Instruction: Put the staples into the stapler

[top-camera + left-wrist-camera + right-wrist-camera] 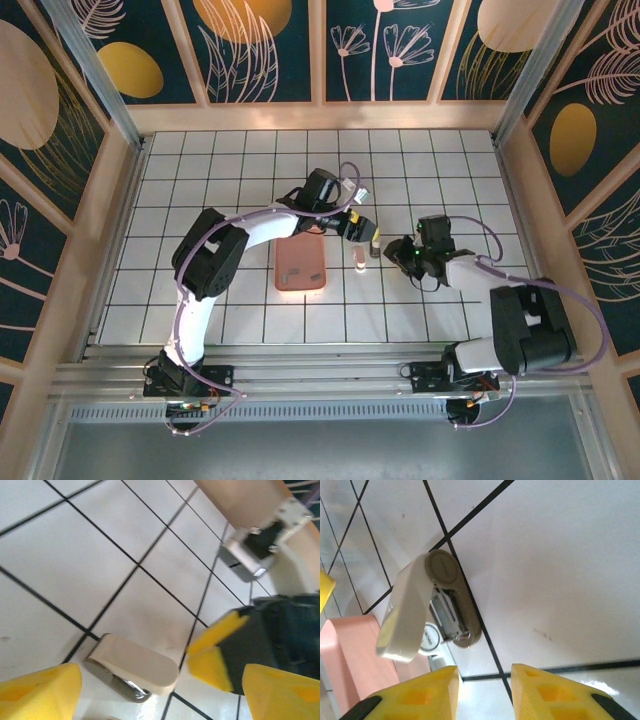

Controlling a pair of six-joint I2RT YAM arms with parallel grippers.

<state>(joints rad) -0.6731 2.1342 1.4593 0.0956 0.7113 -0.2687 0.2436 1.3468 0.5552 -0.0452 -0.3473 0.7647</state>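
The stapler (451, 605) lies on the white tiles with its pale lid (406, 611) swung up, so the silvery channel inside shows. I cannot make out the staples. My right gripper (482, 692) hangs just short of the stapler's front end, open by a small gap with nothing in it. In the left wrist view the stapler (135, 666) lies between the wide-open fingers of my left gripper (160, 700), untouched. From above, the left gripper (357, 228) and the right gripper (393, 248) flank the stapler (360, 257).
A salmon-pink tray (300, 265) lies just left of the stapler, its edge also in the right wrist view (342, 655). A small grey boxy thing (243, 556) sits farther off. Wooden walls (320, 118) ring the tiled table.
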